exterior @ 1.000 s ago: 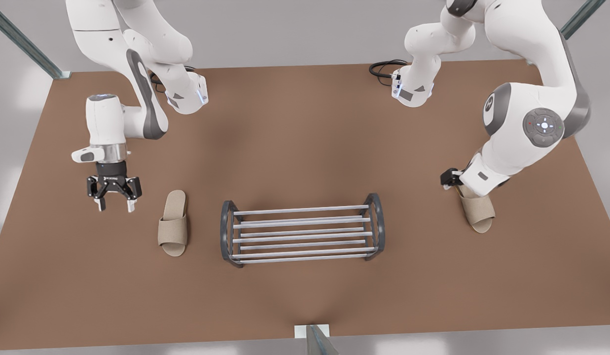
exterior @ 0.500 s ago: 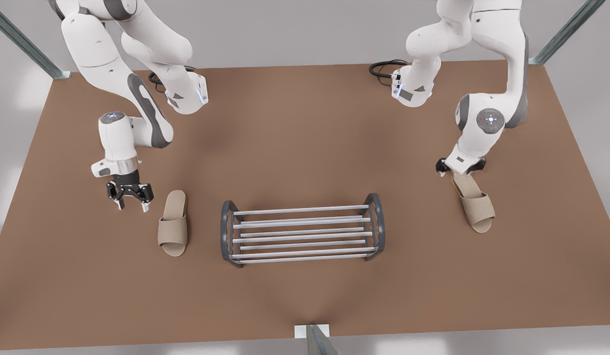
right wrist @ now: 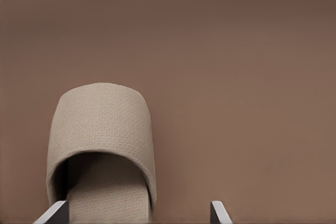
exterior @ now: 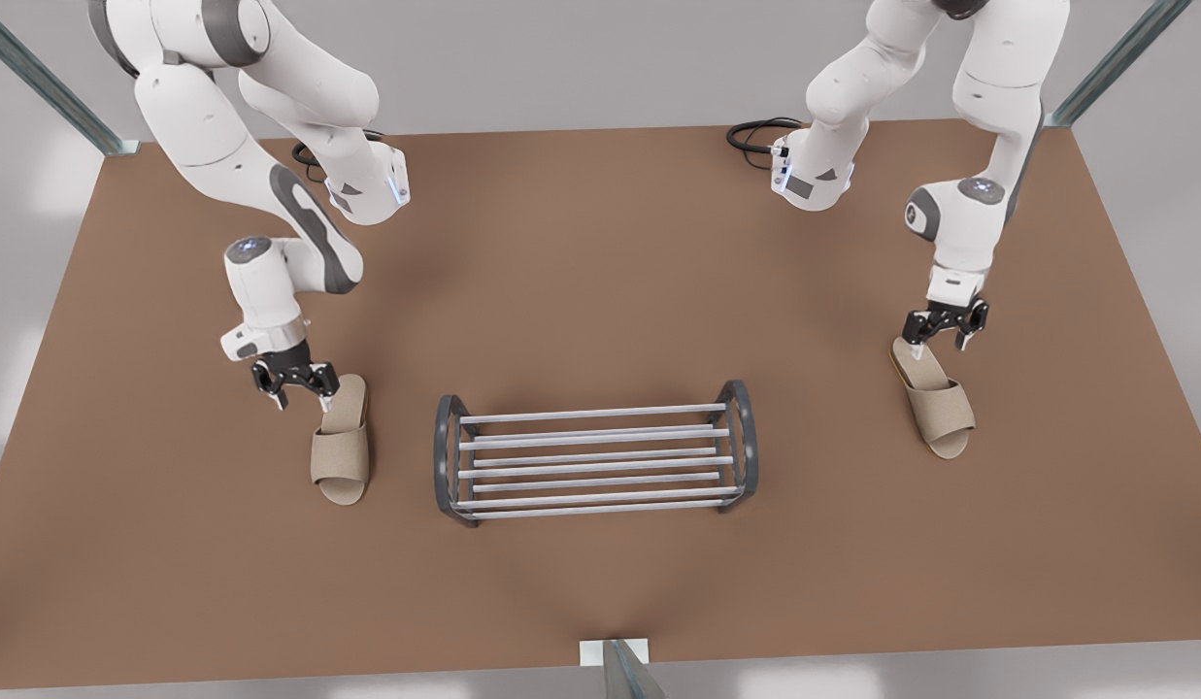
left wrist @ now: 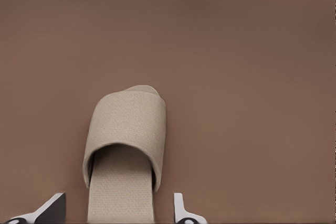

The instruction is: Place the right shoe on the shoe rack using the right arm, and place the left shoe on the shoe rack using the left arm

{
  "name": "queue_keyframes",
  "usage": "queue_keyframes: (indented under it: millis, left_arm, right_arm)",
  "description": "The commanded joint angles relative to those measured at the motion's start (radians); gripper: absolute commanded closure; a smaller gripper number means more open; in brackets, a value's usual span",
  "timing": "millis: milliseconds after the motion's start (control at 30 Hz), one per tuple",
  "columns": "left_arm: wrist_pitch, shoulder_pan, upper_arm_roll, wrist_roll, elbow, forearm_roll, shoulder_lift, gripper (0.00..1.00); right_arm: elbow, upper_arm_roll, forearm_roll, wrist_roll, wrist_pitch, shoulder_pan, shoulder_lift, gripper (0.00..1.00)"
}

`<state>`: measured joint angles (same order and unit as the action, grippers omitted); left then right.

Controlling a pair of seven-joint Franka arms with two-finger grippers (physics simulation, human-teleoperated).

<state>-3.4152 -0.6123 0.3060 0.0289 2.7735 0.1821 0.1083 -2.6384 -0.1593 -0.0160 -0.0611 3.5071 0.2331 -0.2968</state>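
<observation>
The right shoe (exterior: 340, 442) lies flat on the brown bench (exterior: 600, 272); its heel is right under the right end effector (exterior: 300, 398), a bit off to one side, close to one finger (right wrist: 56, 212), and its toe points straight away from the arm; so its long way runs out in front of the end effector, not across it. The left shoe (exterior: 935, 403) lies the same way under the left end effector (exterior: 938, 340); in the left wrist view its heel sits more in the middle between the two fingers. Both end effectors are spread wide and hold nothing; each arm is near its own shoe. The shoe rack (exterior: 595, 456) stands between the two shoes, off to the side of each end effector, with no shoe on it. A moment ago both end effectors were higher and farther from the heels; the right one has come in sideways to its shoe and both have come down low. I think the next move is to drop a little more and squeeze each heel.
</observation>
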Motion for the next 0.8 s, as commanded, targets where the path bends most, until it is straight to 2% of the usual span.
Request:
queue_keyframes:
  millis: [0, 167, 367, 767]
  left_arm:
    - [-0.075, 0.022, 0.001, -0.046, -0.002, 0.000, 0.024, 0.00]
    - [-0.075, 0.020, -0.010, -0.050, -0.025, -0.003, 0.137, 0.00]
    - [-0.076, 0.026, -0.111, -0.121, -0.072, -0.001, 0.191, 0.00]
    - [-0.079, 0.025, -0.137, -0.135, -0.187, 0.011, 0.288, 0.00]
  right_arm:
    - [0.009, 0.000, 0.004, -0.016, 0.000, -0.005, -0.015, 0.00]
    - [0.029, 0.000, 0.004, -0.016, 0.000, -0.001, -0.044, 0.00]
    - [0.084, 0.000, 0.005, -0.014, 0.000, -0.006, -0.094, 0.00]
    - [0.110, 0.004, 0.004, -0.011, 0.001, -0.006, -0.139, 0.00]
